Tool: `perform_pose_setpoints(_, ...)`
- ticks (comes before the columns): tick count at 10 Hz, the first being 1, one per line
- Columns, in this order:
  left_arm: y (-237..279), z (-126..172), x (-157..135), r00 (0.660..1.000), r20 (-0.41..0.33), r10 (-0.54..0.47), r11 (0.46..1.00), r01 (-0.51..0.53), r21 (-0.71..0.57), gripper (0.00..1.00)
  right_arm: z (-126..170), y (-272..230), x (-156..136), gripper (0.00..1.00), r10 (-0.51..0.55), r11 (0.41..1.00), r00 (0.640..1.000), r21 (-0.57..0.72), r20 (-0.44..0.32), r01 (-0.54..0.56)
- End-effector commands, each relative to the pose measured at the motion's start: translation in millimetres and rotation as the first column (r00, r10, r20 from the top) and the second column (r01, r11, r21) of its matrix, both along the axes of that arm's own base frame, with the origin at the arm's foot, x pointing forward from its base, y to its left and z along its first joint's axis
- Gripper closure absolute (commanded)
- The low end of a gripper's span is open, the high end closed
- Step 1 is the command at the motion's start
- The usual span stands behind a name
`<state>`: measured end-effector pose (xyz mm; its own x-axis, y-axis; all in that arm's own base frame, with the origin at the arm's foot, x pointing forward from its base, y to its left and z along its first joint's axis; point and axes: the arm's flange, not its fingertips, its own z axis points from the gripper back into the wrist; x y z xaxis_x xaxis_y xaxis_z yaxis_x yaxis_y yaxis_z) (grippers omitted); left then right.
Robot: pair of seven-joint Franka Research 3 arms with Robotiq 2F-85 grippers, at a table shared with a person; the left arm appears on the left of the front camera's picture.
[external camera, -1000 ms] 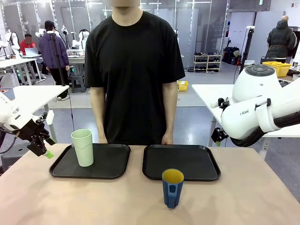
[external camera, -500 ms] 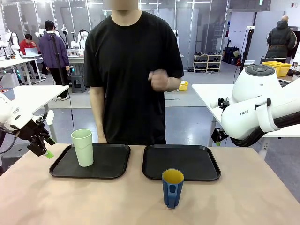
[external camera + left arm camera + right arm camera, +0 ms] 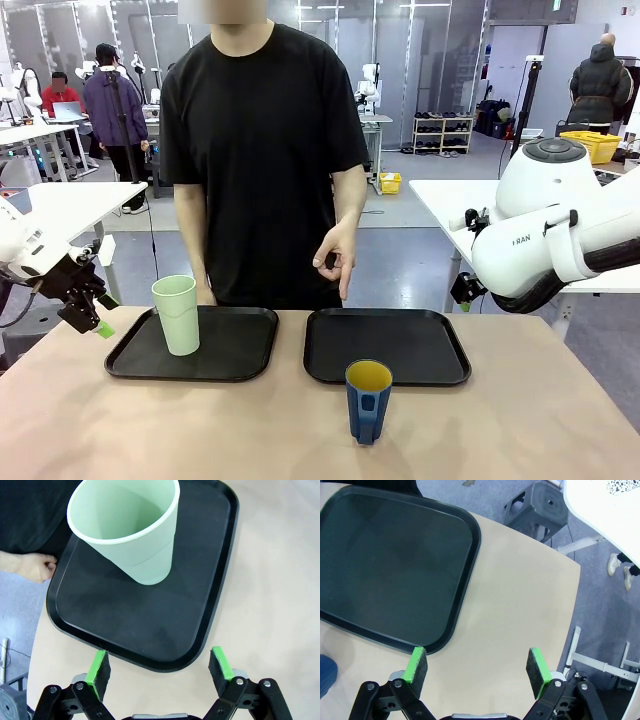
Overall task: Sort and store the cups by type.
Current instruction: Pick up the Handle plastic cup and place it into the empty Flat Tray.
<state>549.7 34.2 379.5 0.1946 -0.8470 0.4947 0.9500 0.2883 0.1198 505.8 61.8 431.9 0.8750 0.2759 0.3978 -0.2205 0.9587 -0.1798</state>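
The pale mint-green tumbler (image 3: 178, 314) stands upright on the left black tray (image 3: 235, 350); it also shows from above as the tumbler (image 3: 131, 528) on the tray (image 3: 150, 625). The dark blue mug (image 3: 368, 400) with yellow inside stands on the bare table in front of the right tray (image 3: 387, 345), its handle toward me; a sliver of the mug (image 3: 326, 674) shows at the edge of the right wrist view. My left gripper (image 3: 88, 314) hangs open left of the left tray, its fingertips (image 3: 99, 667) wide apart over the bare table just outside the tray's left edge. My right gripper (image 3: 477, 669) is open above the table beside the right tray (image 3: 390, 565).
A person in a black shirt stands at the far side, one hand (image 3: 337, 255) raised above the right tray, the other hand (image 3: 30, 566) by the left tray's far edge. The table's right edge and the floor (image 3: 600, 580) lie beyond my right gripper.
The person's hand rose from the table's far edge to chest height, then dropped to hover above the right tray. Both arms and both cups stayed still.
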Motion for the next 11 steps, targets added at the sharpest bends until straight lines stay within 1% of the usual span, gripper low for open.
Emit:
perform_pose_setpoints(1, 2.4, -0.7, 2.9, 1.0, 0.012, -0.024, 0.999, 0.025, -0.032, 0.0, -0.8, -0.1, -0.8, 0.0, 0.003, 1.0, 1.0, 0.001, 0.008, -0.003)
perform_pose_setpoints(4, 2.4, -0.7, 2.9, 1.0, 0.012, -0.024, 0.999, 0.025, -0.032, 0.0, 0.0, 0.0, 0.0, 0.0, 0.0, 1.0, 1.0, 0.0, 0.0, 0.0)
perform_pose_setpoints(5, 2.4, -0.7, 2.9, 1.0, 0.012, -0.024, 0.999, 0.025, -0.032, 0.0, 6.0, -1.7, 6.4, 0.0, 0.053, 0.999, 0.999, 0.012, 0.01, -0.053)
perform_pose_setpoints(6, 2.4, -0.7, 2.9, 1.0, 0.012, -0.024, 0.999, 0.025, -0.032, 0.0, 12.9, 0.5, 13.0, 0.0, 0.196, 0.981, 0.98, -0.007, 0.034, -0.196)
perform_pose_setpoints(7, 2.4, -0.7, 2.9, 1.0, 0.012, -0.024, 0.999, 0.025, -0.032, 0.0, 19.8, 4.4, 16.3, 0.0, 0.322, 0.945, 0.947, -0.063, 0.02, -0.32)
perform_pose_setpoints(8, 2.4, -0.7, 2.9, 1.0, 0.012, -0.024, 0.999, 0.025, -0.032, 0.0, 25.2, 9.2, 16.0, 0.0, 0.456, 0.882, 0.889, -0.114, -0.039, -0.458)
perform_pose_setpoints(9, 2.4, -0.7, 2.9, 1.0, 0.012, -0.024, 0.999, 0.025, -0.032, 0.0, 28.9, 13.2, 12.6, 0.0, 0.607, 0.778, 0.786, -0.113, -0.115, -0.618)
perform_pose_setpoints(10, 2.4, -0.7, 2.9, 1.0, 0.012, -0.024, 0.999, 0.025, -0.032, 0.0, 28.7, 13.6, 9.6, 0.0, 0.688, 0.685, 0.702, -0.155, -0.185, -0.712)
perform_pose_setpoints(11, 2.4, -0.7, 2.9, 1.0, 0.012, -0.024, 0.999, 0.025, -0.032, 0.0, 27.3, 13.0, 6.1, 0.0, 0.772, 0.56, 0.596, -0.209, -0.219, -0.802)
